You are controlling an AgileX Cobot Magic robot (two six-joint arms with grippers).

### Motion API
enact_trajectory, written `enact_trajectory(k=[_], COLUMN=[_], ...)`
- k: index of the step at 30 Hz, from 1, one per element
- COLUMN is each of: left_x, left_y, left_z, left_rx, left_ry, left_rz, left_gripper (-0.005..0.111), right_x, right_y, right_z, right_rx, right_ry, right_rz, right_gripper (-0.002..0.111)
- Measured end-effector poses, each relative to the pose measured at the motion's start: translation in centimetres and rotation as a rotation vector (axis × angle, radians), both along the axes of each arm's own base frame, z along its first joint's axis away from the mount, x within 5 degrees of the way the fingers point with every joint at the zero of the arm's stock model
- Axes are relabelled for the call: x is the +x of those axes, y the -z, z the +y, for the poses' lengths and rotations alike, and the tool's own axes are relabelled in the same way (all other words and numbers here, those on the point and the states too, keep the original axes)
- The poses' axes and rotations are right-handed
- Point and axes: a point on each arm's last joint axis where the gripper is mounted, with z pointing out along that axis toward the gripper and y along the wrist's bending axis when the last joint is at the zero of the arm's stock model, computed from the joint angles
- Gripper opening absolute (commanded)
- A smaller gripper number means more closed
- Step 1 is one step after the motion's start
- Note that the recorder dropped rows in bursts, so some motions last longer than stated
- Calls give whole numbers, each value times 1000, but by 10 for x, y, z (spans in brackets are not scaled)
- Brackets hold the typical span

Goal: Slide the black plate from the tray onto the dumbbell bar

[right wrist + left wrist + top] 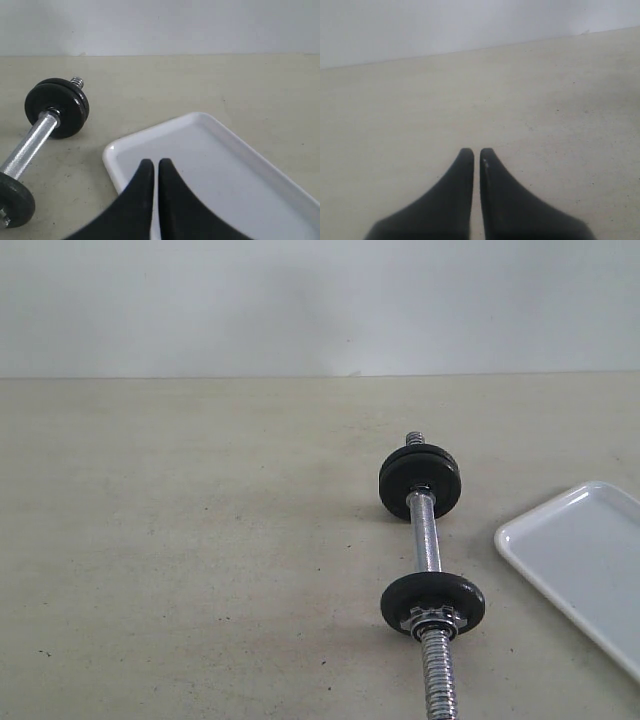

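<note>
Jaws pressed together — knurled chrome bar (426, 538), glossy white tray (585, 560).

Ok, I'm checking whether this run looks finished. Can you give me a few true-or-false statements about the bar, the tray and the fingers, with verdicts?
1. The dumbbell bar lies on the table beside the tray, not in it. True.
2. A black disc rests on the visible part of the tray. False: all that shows of it is bare white.
3. Black discs sit on the bar toward both ends, the far disc and the near disc. True.
4. The right gripper holds a disc. False: its fingers are shut on nothing.
5. The left gripper is wide open. False: it is shut, with only bare table in view.
</note>
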Motion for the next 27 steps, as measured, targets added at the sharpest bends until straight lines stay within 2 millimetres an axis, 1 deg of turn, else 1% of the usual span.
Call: enact_trajectory(k=[4, 7, 27], left_x=[0, 0, 0], left_y=[0, 0, 0], left_z=[5, 7, 7], left_rx=[0, 0, 3], left_ry=[-88, -123, -126], left_rz=[0, 2, 2], left_gripper=[4, 4, 4], right_x=[0, 0, 0], right_y=[0, 0, 0], right_z=[0, 0, 0], right_rx=[0, 0, 0], right_ry=[0, 0, 0], right_rz=[0, 0, 0], right_gripper=[1, 1, 1])
